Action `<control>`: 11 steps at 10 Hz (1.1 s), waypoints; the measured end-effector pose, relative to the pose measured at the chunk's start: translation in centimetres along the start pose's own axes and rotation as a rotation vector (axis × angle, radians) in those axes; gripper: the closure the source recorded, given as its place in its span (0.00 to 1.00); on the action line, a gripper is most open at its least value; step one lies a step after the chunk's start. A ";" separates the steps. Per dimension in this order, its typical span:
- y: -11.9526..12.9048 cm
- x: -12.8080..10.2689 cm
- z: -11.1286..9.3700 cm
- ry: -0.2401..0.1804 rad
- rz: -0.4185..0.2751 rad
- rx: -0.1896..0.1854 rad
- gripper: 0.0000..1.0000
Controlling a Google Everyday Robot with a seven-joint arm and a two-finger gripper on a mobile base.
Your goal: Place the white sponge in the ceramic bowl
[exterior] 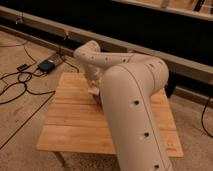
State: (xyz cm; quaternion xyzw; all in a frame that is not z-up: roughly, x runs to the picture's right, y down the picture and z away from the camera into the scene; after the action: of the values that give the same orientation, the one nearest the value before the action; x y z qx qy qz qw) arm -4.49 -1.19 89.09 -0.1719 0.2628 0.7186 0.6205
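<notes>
The white sponge is hidden — the cream tool [93,88] hangs over the planked wooden table [75,125], grip unclear.

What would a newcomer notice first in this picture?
The big cream robot arm fills the middle, bending from the lower right up over the wooden table. Its gripper points down at the table's far part. Black cables lie on the floor at left.

End effector [94,89] over table [70,125] rear, half hidden behind arm [135,110]; arm cut off btm edge.
</notes>
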 end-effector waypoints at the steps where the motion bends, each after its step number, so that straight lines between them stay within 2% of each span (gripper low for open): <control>1: -0.7 -0.3 0.4 0.005 0.012 0.006 1.00; 2: -1.7 -0.5 0.9 0.013 0.028 0.014 0.98; 3: -2.6 -0.6 1.2 0.019 0.040 0.021 0.90; 6: -4.3 -0.3 2.3 0.041 0.058 0.032 0.60; 7: -4.5 0.0 2.9 0.052 0.061 0.032 0.46; 10: -4.6 0.6 4.1 0.070 0.063 0.023 0.21; 11: -4.6 0.8 4.3 0.074 0.063 0.022 0.20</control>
State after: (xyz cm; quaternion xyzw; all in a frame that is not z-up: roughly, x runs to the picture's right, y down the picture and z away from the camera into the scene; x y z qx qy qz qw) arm 0.26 2.40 91.32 -0.1832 0.2985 0.7280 0.5893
